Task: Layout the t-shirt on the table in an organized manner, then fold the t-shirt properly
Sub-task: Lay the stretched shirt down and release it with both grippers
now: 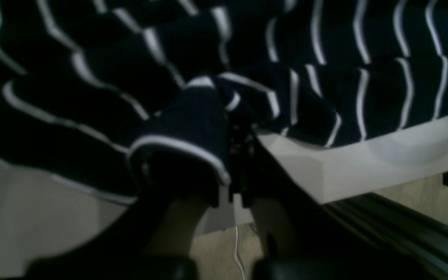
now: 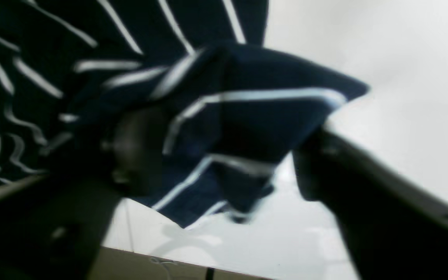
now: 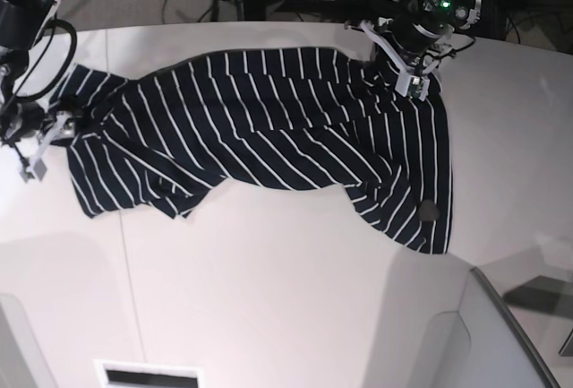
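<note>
At the left of the base view, the right end effector [image 3: 43,142] is seen low at the edge of the t-shirt [image 3: 260,128]. In the right wrist view its fingers [image 2: 317,167] are spread wide apart, and a bunched fold of striped cloth hangs between them; whether the cloth is gripped cannot be told, since the view is blurred.

The t-shirt is spread lengthwise across the far half of the tabletop [image 3: 286,298], dark with thin white stripes. Its left part is crumpled into folds, its middle is stretched with slanting wrinkles, and its right part hangs toward the near side as a long flap. A small dark grey patch [image 3: 430,211] is seen on that flap, near its lower end. A thin dark seam [image 3: 125,254] is seen running across the tabletop left of centre.

At the far right end of the garment, the left end effector [image 3: 414,73] is seen pressed into the cloth. In the left wrist view it is closed, and a fold of the t-shirt is pinched in it at the tabletop's edge.
</note>
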Robot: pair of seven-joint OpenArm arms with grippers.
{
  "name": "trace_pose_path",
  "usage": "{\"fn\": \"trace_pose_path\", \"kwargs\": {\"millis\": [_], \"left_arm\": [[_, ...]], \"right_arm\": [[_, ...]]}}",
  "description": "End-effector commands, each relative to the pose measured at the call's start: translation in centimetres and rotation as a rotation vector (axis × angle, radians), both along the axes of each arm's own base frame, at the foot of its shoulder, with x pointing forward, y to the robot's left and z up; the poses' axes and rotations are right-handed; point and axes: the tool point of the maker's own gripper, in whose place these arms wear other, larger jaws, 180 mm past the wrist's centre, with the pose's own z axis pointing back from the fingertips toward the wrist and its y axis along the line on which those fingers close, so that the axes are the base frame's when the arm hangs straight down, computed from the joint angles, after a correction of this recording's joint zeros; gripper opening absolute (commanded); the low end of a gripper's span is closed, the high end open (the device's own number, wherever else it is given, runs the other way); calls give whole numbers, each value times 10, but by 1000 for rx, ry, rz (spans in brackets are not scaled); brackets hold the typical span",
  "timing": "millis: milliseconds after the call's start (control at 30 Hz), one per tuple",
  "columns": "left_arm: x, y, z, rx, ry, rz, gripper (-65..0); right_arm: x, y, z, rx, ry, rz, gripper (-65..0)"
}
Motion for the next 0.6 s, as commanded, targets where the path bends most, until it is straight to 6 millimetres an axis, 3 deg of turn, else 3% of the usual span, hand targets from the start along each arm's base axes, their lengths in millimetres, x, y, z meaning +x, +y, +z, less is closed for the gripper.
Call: {"fn": "trace_pose_path", "kwargs": {"millis": [0, 67, 233, 467, 567], "left_arm": [[4, 2, 6, -2, -29, -1, -650], [4, 2, 6, -2, -29, -1, -650], [5, 2, 6, -4, -30, 2, -650], [6, 3, 7, 1, -32, -1, -650], [5, 4, 7, 2, -30, -2, -650]], "right_arm": [[11, -23, 19, -34, -84, -44, -137], [-4, -42, 25, -55, -129, -121, -137], [-52, -34, 4, -42, -63, -154, -132], [-61, -9, -14, 30, -32, -178, -135], [-60, -22, 1, 0, -80, -229, -135]]}}
